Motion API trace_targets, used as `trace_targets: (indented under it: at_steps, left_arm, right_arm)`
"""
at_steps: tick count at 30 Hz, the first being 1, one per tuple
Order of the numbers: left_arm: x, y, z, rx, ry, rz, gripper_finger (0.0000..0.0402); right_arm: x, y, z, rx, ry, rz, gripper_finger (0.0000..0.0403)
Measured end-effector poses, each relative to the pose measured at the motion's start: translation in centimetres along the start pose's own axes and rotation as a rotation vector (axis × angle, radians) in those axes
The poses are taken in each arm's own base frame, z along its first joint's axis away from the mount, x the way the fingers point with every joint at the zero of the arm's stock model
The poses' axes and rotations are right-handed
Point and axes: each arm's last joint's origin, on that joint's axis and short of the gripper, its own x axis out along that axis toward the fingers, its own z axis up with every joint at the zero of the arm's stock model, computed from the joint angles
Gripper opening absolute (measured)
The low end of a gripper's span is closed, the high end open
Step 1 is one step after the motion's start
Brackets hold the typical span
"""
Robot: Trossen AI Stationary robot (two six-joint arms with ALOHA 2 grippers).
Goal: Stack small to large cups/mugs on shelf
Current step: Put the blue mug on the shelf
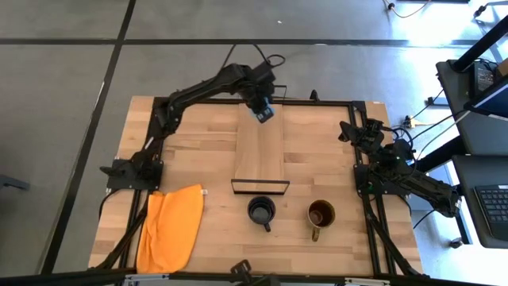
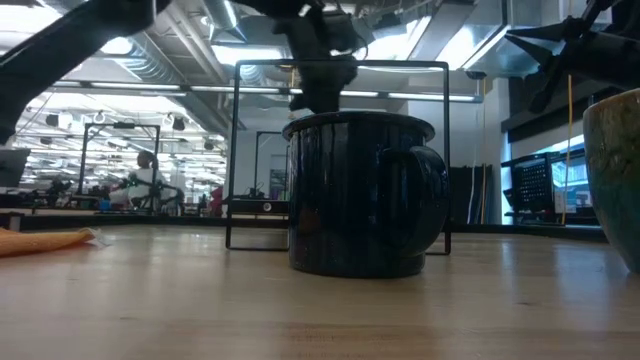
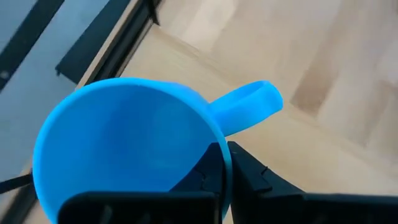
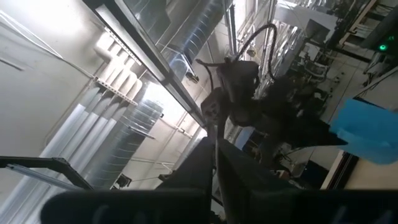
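The small light-blue cup [image 1: 263, 112] is in my left gripper [image 1: 259, 106] over the far end of the shelf [image 1: 260, 151], a light-wood plank with a black wire frame [image 2: 340, 150]. In the left wrist view I look into the cup's mouth [image 3: 124, 149]. The black cup [image 1: 261, 210] [image 2: 360, 190] stands on its base on the table near the shelf's near end. To its right stands the olive-yellow cup [image 1: 321, 214] [image 2: 615, 170]. My right gripper [image 4: 217, 155] is shut on nothing at the table's right side [image 1: 350, 131] and points up into the room. My left gripper holds the light-blue cup by its rim [image 3: 219, 138], right beside the handle [image 3: 249, 106]. One finger [image 3: 208, 171] is inside the cup and one [image 3: 249, 174] outside, coming from above. Whether the cup's base rests on the shelf, I cannot tell.
An orange cloth [image 1: 171, 226] lies at the table's near left corner. A black frame [image 1: 317, 102] runs along the table's far and right edges. Bare wood lies left of the shelf [image 1: 198, 151].
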Motion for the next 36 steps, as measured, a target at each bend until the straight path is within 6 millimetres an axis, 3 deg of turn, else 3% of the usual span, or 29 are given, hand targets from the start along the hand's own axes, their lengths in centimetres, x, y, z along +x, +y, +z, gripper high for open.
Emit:
trace_targets:
  at_steps: [10,18,26,36]
  left_arm:
    - [5.4,0.9,0.1,-0.131,0.072,0.084,0.0001]
    - [5.5,1.2,1.0,-0.189,-0.028,0.106,0.0002]
    - [5.5,1.9,0.9,-0.227,-0.018,0.134,0.0003]
    - [5.6,1.1,0.8,-0.237,-0.006,0.09,0.0002]
  right_arm:
    - [0.0,0.0,0.0,0.0,-0.01,-0.003,0.0023]
    - [0.0,0.0,0.0,0.002,-0.009,-0.003,0.0023]
    - [0.0,0.0,0.0,0.004,-0.008,-0.003,0.0023]
    - [0.0,0.0,0.0,0.005,-0.007,-0.002,0.0023]
